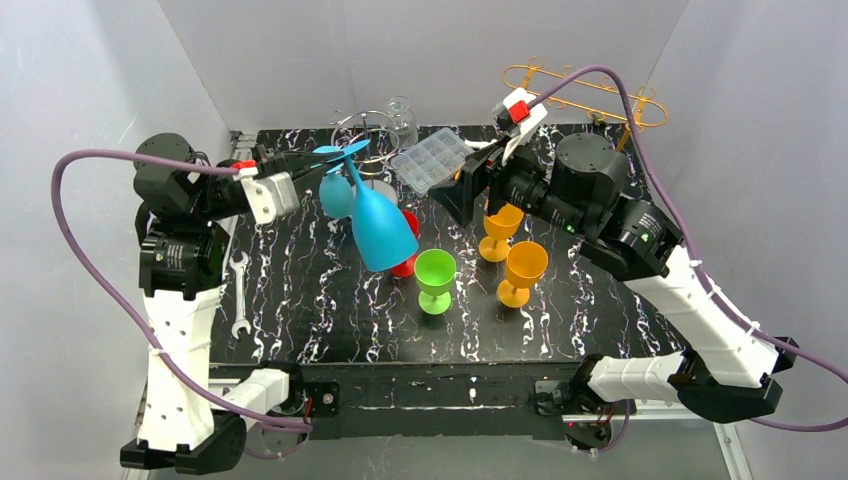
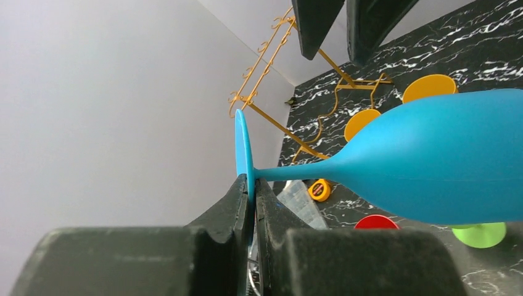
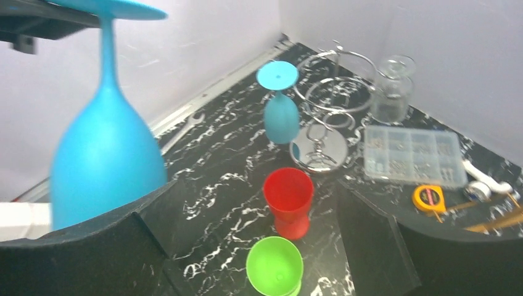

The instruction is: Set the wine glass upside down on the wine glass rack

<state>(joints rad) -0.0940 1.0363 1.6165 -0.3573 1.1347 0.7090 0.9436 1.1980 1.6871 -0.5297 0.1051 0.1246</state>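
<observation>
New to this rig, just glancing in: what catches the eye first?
A big blue glass, upside down, is pinched by its foot in the left fingers above the left of the table. A green cup and orange cups stand in the middle. A gold rack sits at the back right.

Your top camera hangs above and behind the arm bases, looking down and forward over the whole black marbled worktop (image 1: 300,330) from well back. Your left wrist camera sits just behind the left tool (image 2: 253,185), facing rightward across the worktop, very near the large matte blue wine glass (image 2: 432,166). Your right wrist camera looks over the right tool (image 3: 256,188) toward the far left corner. All three views share that glass and the small red plastic cup (image 3: 288,197).
</observation>
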